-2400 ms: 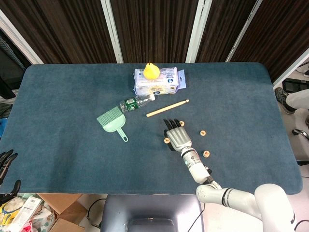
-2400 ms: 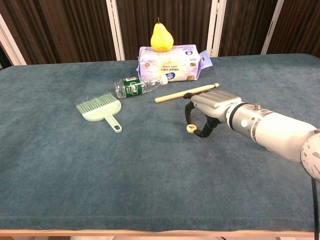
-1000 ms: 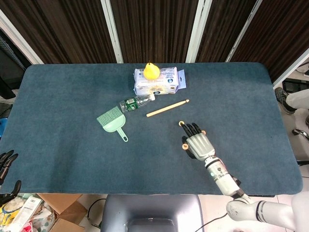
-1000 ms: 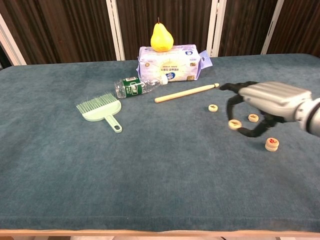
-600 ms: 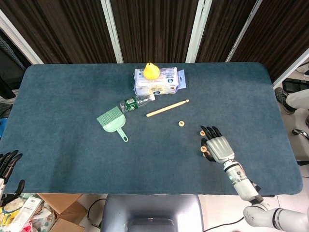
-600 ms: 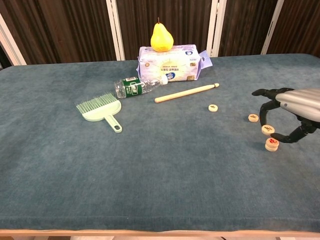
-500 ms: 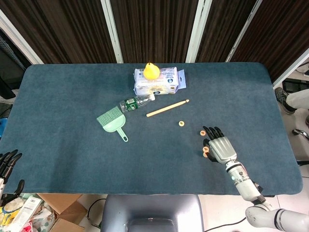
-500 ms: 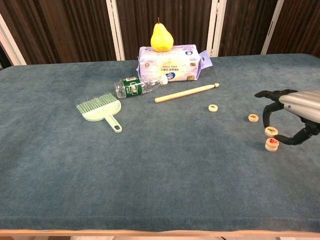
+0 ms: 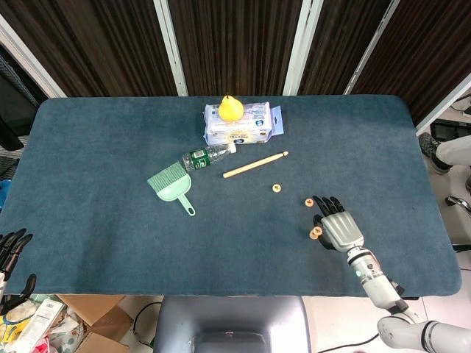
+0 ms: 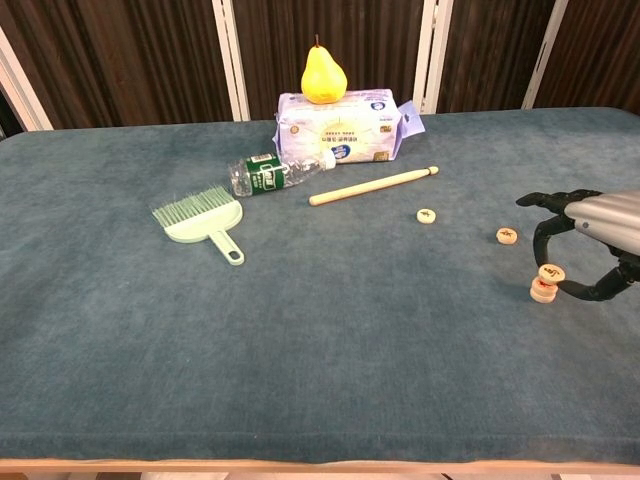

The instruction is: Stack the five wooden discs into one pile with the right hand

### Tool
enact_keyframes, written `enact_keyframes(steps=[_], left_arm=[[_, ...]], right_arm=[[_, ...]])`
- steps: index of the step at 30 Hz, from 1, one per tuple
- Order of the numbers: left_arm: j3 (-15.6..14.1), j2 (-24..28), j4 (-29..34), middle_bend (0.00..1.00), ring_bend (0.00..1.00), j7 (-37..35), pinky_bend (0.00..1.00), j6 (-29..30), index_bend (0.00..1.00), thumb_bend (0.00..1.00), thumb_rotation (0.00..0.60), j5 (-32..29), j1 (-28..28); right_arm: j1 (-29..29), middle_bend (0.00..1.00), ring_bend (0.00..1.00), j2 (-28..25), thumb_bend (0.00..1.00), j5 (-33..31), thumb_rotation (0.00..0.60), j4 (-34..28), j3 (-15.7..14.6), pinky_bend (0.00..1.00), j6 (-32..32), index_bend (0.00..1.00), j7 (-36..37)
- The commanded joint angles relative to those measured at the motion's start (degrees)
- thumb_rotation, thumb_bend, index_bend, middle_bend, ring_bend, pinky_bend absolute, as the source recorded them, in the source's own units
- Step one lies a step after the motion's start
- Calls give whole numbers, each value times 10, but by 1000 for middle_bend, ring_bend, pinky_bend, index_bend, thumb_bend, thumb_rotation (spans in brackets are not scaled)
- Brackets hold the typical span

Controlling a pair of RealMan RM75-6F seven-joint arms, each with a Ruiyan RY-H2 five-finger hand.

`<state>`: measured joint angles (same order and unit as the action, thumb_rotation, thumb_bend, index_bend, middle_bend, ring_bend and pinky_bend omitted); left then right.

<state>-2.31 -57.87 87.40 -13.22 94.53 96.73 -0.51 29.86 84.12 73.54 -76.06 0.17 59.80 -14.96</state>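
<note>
A: So how far along does the stacking look?

B: Partly done, I'd say. At the near right of the counter there is a small pile of wooden discs, and the right robot hand is pinching a disc between thumb and a finger, right on top of that pile. Whether that top disc is already resting or just above, I cannot tell.

A: How many are in the pile?

B: Too small to count surely. The pile under the held disc looks two high in the chest view. With the held one, that would make three.

A: And what is left?

B: Two loose discs. One lies just beyond the pile, a little to its left; another lies further left, near the tip of the wooden stick. In the head view they show as small dots at and, with the pile beside the right robot hand.

A: The other arm?

B: The left robot hand hangs off the near left edge, fingers apart, holding nothing.

A: So the remainder?

B: Release this disc squarely, then fetch the two stragglers, I'd judge.
</note>
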Motion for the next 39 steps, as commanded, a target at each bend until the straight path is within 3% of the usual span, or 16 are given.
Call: enact_keyframes(steps=[1, 9, 14, 39], left_arm=[[0, 0, 0, 12, 0, 0, 0, -1, 0, 496, 600, -1, 0], [0, 0, -2, 12, 0, -2, 0, 2, 0, 497, 600, 1, 0], [0, -1, -1, 11, 0, -2, 0, 1, 0, 497, 600, 0, 0], [-1, 0, -3, 12, 0, -7, 0, 7, 0, 498, 600, 2, 2]], right_arm=[[0, 25, 0, 2, 488, 3, 600, 0, 1, 0, -3, 614, -4], [-4, 33, 0, -1, 489, -7, 600, -10, 7, 0, -11, 489, -24], [-7, 30, 0, -6, 488, -9, 600, -18, 9, 0, -12, 464, -30], [-18, 15, 0, -5, 488, -10, 600, -25, -2, 0, -26, 457, -78]])
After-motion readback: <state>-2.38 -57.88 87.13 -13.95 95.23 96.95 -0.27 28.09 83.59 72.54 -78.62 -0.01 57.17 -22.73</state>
